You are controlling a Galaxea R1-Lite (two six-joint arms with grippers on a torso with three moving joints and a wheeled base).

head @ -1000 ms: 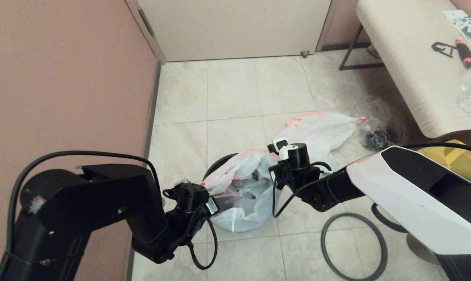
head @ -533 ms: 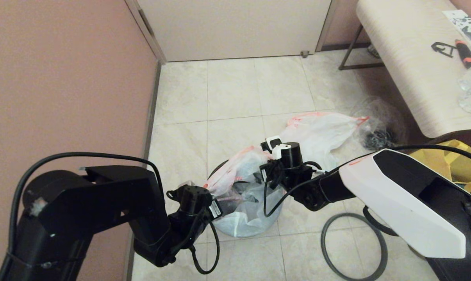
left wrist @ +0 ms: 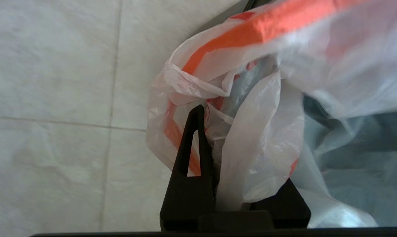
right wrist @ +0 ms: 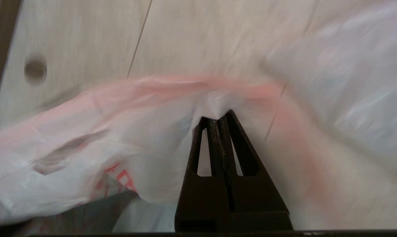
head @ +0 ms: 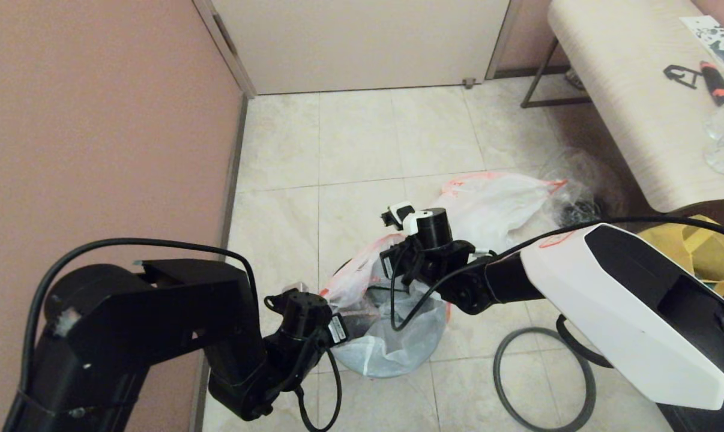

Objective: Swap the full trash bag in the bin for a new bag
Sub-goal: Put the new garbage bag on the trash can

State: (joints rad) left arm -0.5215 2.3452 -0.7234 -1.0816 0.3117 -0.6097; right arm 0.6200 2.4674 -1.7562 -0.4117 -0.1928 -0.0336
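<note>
The new bag (head: 386,342), thin white film with an orange-red rim and red print (right wrist: 118,179), is draped over the bin. Only a dark arc of the bin (head: 340,268) shows beside it. My left gripper (head: 343,327) is shut on bunched film at the bag's near-left rim (left wrist: 215,138); one finger (left wrist: 193,154) shows, the other is behind plastic. My right gripper (head: 393,273) is shut, pinching the rim's far side at its tips (right wrist: 215,118). The full trash bag (head: 494,204), mostly plain white, lies on the floor behind the right arm.
A loose grey ring (head: 542,378) lies on the tiles at the near right. A clear bag with black cords (head: 581,207) and a yellow tote (head: 707,255) sit by the bench (head: 638,108). The wall (head: 98,120) runs close on the left.
My right gripper has moved left and slightly away, drawing the bag's rim across the bin. The bag's lower part has slid nearer, and the left gripper has shifted slightly nearer too.
</note>
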